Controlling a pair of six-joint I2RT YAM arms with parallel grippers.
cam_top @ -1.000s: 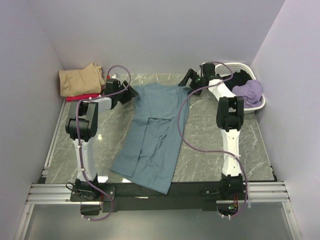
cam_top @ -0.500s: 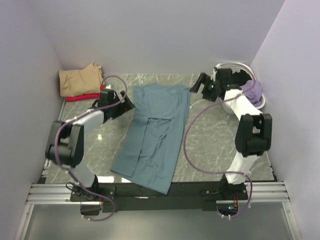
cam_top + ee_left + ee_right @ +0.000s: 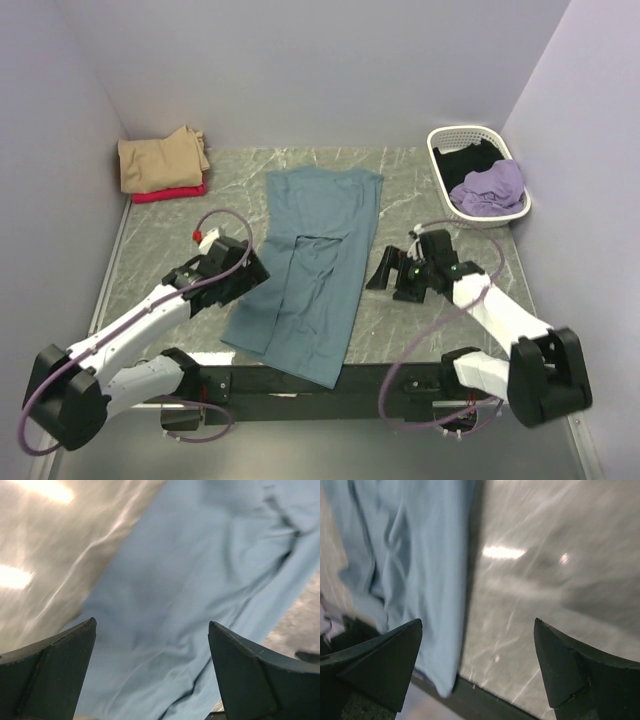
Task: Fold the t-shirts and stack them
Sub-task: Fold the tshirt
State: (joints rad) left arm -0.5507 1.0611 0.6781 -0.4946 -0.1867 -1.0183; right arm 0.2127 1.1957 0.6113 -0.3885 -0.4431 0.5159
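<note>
Teal shirt (image 3: 318, 230) lies far-to-near between left end effector (image 3: 252, 272) and right end effector (image 3: 377, 276); both spread, empty, beside its edges.

Pale lilac walls (image 3: 300, 70) enclose a grey marbled counter (image 3: 410, 185) on three sides; bright glare spots (image 3: 504, 553) shine on its surface.

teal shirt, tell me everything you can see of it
The teal shirt is soft plain cloth, folded lengthwise into a long wrinkled strip. It lies flat on the table, far end square, near end reaching onto the front rail. The open left gripper and right gripper flank it; neither grips it.
</note>
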